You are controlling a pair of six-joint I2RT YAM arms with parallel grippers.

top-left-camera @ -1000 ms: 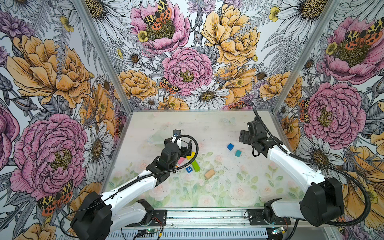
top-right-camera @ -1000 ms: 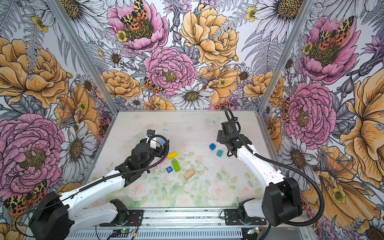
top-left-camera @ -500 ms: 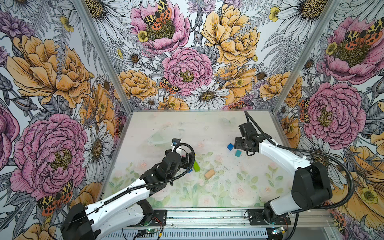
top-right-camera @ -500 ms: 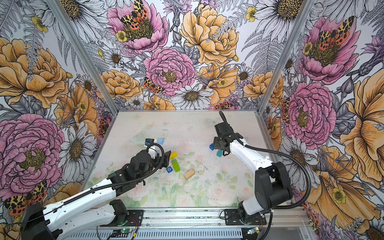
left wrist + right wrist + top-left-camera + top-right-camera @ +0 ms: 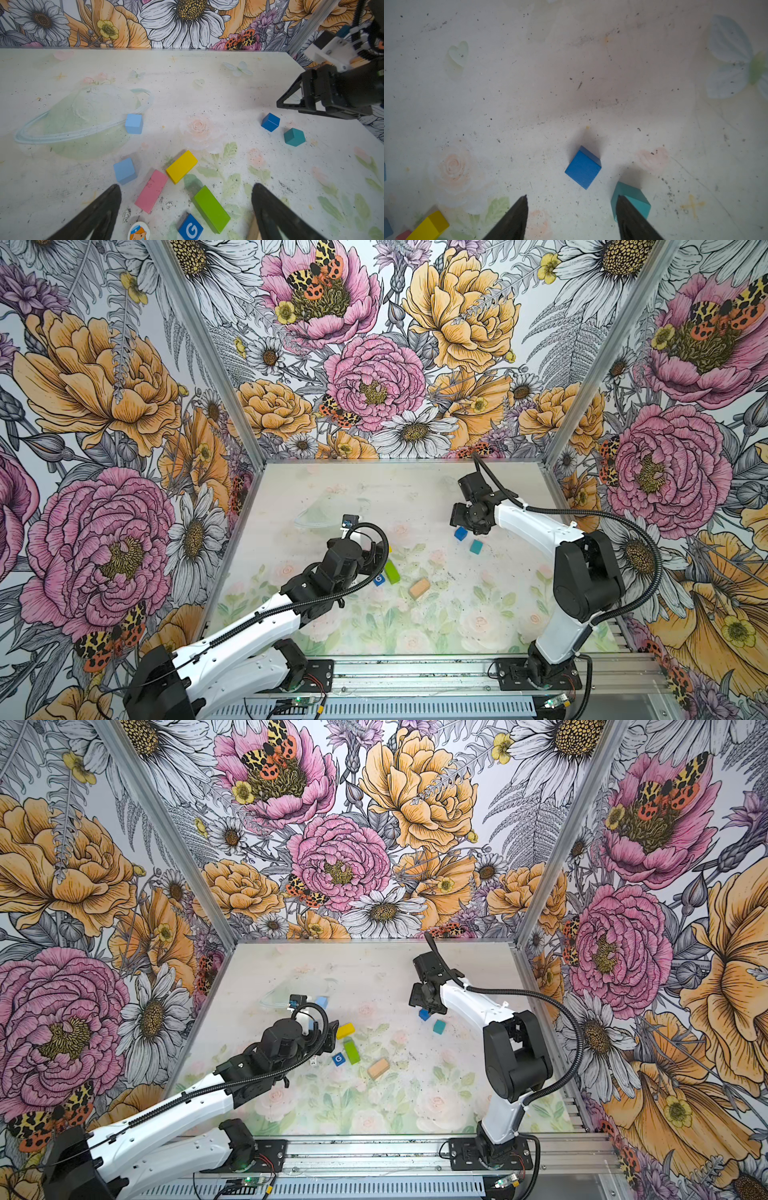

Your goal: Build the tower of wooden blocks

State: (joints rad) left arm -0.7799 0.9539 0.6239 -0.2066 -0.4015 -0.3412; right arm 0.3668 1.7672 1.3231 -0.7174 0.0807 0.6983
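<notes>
Pink oblong wooden brick (image 5: 151,191) lies flat on the table (image 5: 478,614) under the left gripper (image 5: 187,186), jaws wide apart; right gripper (image 5: 572,196), jaws apart and empty, beside a dark blue wooden cube (image 5: 583,169)

Showing white moulded shells on left arm (image 5: 257,632) and right arm (image 5: 536,526), broken up by bulky black joint housings (image 5: 586,580). Trailing a black corrugated cable (image 5: 590,512) along each arm, cinched with small white ties. Ending in left pincer (image 5: 187,187) and right pincer (image 5: 572,196), both wearing matte black tapered fingers (image 5: 97,214). Sitting on black base plates (image 5: 320,672) studded with screws; carrying a white screw-fixed camera bracket (image 5: 330,49) at the right wrist.
</notes>
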